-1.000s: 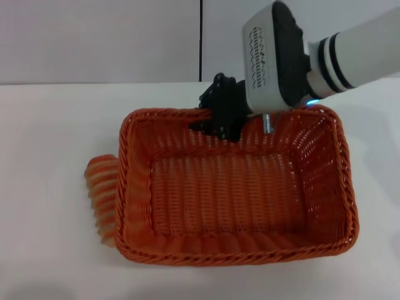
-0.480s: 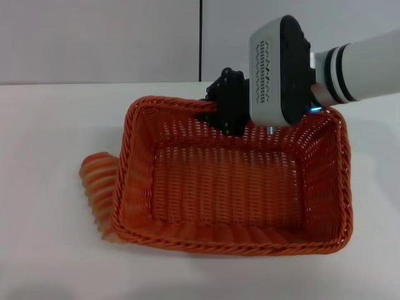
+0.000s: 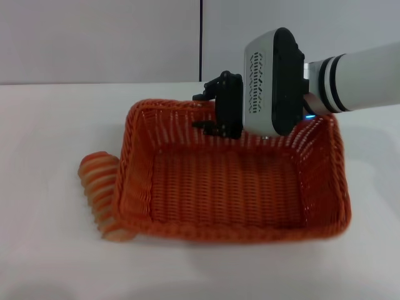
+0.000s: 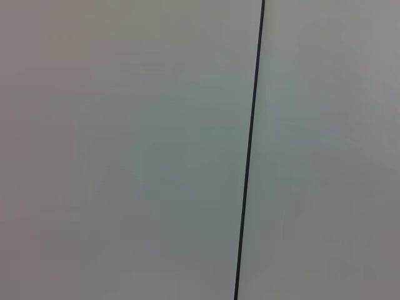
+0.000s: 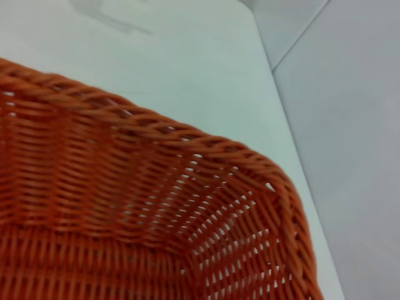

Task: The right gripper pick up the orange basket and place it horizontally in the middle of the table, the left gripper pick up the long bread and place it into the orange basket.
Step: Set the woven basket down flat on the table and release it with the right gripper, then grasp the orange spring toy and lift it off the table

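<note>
The bread lies on the table toward its left edge, touching the basket's left wall near the front corner. The basket sits mid-table, nearly level. The right gripper is opening at the back rim, left of its middle. The left gripper is out of sight; its wrist camera shows only wall.

Risk, as I judge it: the off-centre rim hold could let the basket swing or slip, and its front left corner could drag the bread along.

Compared with a second ago, the back rim is at about the same height, the front wall is seen more edge-on, and the bread sits slightly further left.
</note>
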You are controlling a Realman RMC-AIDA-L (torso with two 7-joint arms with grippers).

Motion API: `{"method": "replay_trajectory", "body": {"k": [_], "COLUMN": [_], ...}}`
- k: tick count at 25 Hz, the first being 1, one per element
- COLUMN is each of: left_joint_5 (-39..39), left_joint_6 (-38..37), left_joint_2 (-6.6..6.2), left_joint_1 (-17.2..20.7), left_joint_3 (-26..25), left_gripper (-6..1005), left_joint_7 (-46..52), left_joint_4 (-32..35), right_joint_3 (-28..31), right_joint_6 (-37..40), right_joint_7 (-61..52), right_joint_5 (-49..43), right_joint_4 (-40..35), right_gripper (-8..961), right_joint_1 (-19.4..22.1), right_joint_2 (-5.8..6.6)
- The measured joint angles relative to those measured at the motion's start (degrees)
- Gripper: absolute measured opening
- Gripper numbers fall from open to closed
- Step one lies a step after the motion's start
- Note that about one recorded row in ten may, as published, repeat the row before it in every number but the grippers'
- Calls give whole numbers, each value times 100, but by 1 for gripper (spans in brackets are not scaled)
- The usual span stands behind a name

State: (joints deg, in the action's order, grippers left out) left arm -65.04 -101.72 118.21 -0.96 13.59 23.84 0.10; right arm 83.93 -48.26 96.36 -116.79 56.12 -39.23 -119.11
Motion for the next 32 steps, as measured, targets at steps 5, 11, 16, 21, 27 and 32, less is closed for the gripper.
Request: {"method": "replay_trajectory", "body": {"k": [5,11,16,21,27,32], "left_joint_5": [-7,-10,-12,-82,-1085,-2388], "left_joint_6": [6,36,204,944,1211,1295], "left_joint_2": [0,-4,-22,-84,-248,-498], "left_joint_1": [13,-2,-42,37,107,-55], "left_joint_3": [14,8,61,1187,1345,1315], "left_gripper": [836,836,835,835,835,835], "left_joint_7": [11,29,520,2803,4462,6166], "left_joint_4": [1,14,217,2079,3210,4117], "right_joint_3": [-61,-132,-122,-79,196,800], "right_joint_6": [190,462,1988,3753,3458,2268], "right_joint_7": [-75,-56,-58,409,738,1581], "right_joint_5": [0,-27,523,2629,3518,5387], "right_joint_4": [368,1348,2082,2343,2889,2908], "right_gripper": [485,551,551,551,551,551], "right_joint_1": [260,944,1704,2497,3126,3434], "right_joint_2": [-1,1,-9,-9,-2,-8]}}
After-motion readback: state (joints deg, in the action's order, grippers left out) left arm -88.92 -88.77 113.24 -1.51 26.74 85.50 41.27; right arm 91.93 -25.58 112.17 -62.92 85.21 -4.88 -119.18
